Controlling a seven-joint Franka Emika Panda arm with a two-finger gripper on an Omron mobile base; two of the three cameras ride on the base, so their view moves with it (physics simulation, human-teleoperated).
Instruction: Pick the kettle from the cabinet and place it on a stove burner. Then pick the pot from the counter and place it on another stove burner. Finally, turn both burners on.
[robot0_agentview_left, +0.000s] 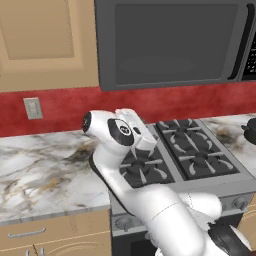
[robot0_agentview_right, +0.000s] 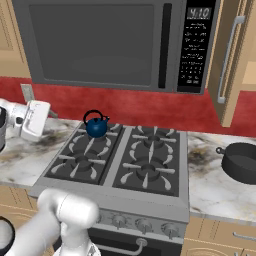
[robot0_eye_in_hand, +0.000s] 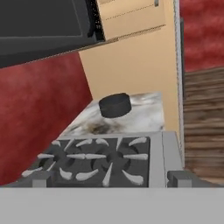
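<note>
Blue and glossy, the kettle (robot0_agentview_right: 96, 125) already sits on the back-left burner (robot0_agentview_right: 97, 136) of the range, upright, with nothing of mine touching it, so I judge the first step done. My fingers (robot0_eye_in_hand: 107, 180) stand wide apart and hold nothing; in the hand view their tips flank the near edge of the grates, and I am looking across the stove toward the far side.

What I am now after is the pot (robot0_eye_in_hand: 114, 105), squat and dark, resting on the marble counter (robot0_eye_in_hand: 146, 111) just beyond the right edge of the range, well apart from the kettle. In the right base view the pot (robot0_agentview_right: 241, 162) sits beside the stove, below the tan cabinet (robot0_agentview_right: 231, 60) with its silver bar handle, whose door looks swung open.

My hand is over the left part of the stove, so the next move, as I see it, calls for a long swing across the grates to the pot, then a descent over its rim or a loop handle with the fingers kept wide. After that it wants lifting onto one of the free burners (robot0_agentview_right: 150, 172), clear of the kettle
</note>
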